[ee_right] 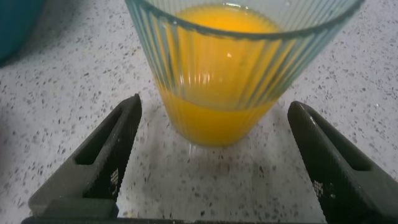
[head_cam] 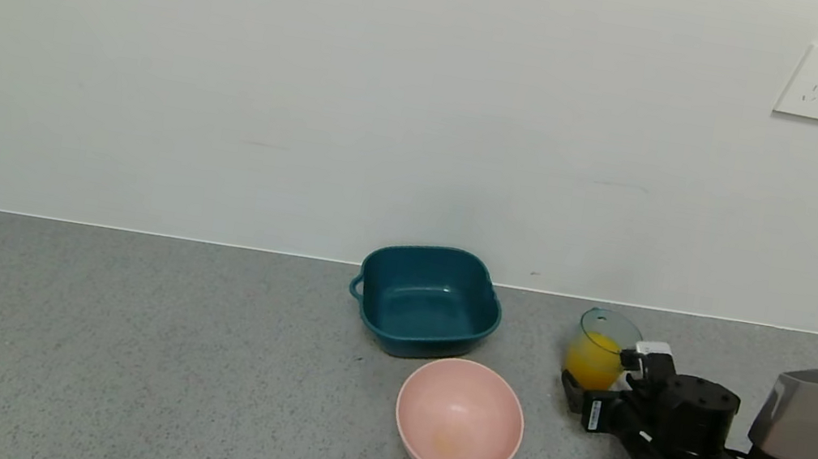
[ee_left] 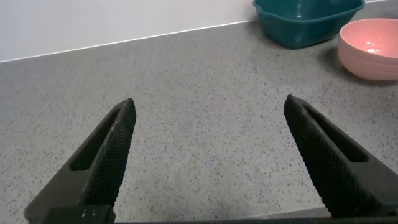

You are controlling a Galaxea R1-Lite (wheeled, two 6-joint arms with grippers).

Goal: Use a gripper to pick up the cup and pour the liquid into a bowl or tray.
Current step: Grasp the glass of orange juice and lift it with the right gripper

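The cup (head_cam: 597, 350) is a translucent blue-green ribbed tumbler standing upright on the grey counter at the right, holding orange-yellow liquid (head_cam: 592, 361). My right gripper (head_cam: 596, 377) is open, its fingers on either side of the cup's base and apart from it; in the right wrist view the cup (ee_right: 239, 59) fills the space just ahead of the gripper (ee_right: 214, 134), with the liquid (ee_right: 217, 112) in its lower part. The pale pink bowl (head_cam: 459, 421) sits empty to the cup's left and nearer me. My left gripper (ee_left: 208, 115) is open over bare counter, out of the head view.
A dark teal square basin (head_cam: 426, 300) with small handles stands behind the pink bowl, near the wall. The wall runs along the counter's back edge. In the left wrist view the basin (ee_left: 308, 22) and pink bowl (ee_left: 370, 50) lie far off.
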